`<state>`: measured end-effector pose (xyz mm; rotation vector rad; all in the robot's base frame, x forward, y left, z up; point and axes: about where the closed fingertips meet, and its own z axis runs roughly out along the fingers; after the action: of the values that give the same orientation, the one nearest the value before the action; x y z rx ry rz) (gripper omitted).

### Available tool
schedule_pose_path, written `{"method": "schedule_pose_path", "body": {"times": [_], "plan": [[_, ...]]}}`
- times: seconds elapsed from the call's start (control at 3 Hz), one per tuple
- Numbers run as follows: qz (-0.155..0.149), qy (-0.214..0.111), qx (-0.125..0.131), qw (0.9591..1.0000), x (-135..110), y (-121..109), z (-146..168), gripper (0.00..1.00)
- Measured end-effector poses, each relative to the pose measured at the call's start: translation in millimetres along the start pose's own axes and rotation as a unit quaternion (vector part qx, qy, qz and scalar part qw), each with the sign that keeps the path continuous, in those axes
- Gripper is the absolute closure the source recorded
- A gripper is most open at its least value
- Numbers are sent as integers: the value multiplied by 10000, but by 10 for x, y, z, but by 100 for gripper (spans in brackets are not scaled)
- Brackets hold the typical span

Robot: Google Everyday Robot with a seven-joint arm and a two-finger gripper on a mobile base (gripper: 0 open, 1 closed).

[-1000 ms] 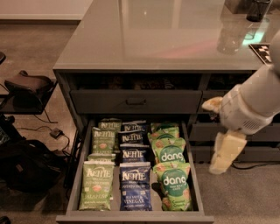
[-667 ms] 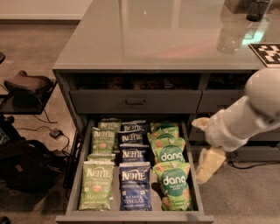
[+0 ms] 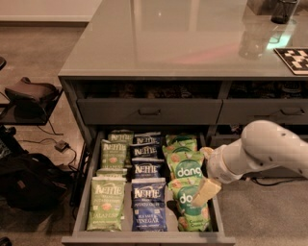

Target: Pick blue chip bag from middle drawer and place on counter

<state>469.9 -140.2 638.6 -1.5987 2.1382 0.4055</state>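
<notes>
Blue bags (image 3: 149,204) fill the middle column of the open drawer (image 3: 85,192), lying front to back. The front one reads sea salt and vinegar, and none is lifted. Green bags (image 3: 106,204) are in the column on the camera's left and dang bags (image 3: 185,166) in the one on the right, with narrow gaps between the columns. The gripper (image 3: 206,191) hangs over the front dang bag, near the drawer's right wall and apart from any blue bag. It is open, but we cannot tell whether it touches the dang bag. The arm (image 3: 269,149) reaches in from the right, in front of the cabinet. We judge this as the approach step, with no grasp made. The next move calls for a sideways shift to the middle column and a descent onto one blue bag. The bags are crinkly and crowded, so snagging a dang neighbour is the risk. After that comes a lift clear of the drawer and up to the counter (image 3: 183,43). The counter is glossy and reflective, with a broad bare stretch by the front edge, a checker board (image 3: 292,60) at the right and a dark cup (image 3: 284,10) at the back. An upper drawer front (image 3: 149,111) is closed. On the floor at the left we see a dark bag (image 3: 29,180) and cables.
</notes>
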Motion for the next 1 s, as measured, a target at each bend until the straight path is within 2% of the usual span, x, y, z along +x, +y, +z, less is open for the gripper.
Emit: {"method": "schedule_pose_path", "body": {"times": [0.33, 0.67, 1.0], "plan": [[-68, 5, 387, 9992, -61, -50, 594, 0], [-76, -5, 414, 9991, -70, -61, 601, 0], [-175, -123, 199, 9996, -133, 32, 675, 0]]}}
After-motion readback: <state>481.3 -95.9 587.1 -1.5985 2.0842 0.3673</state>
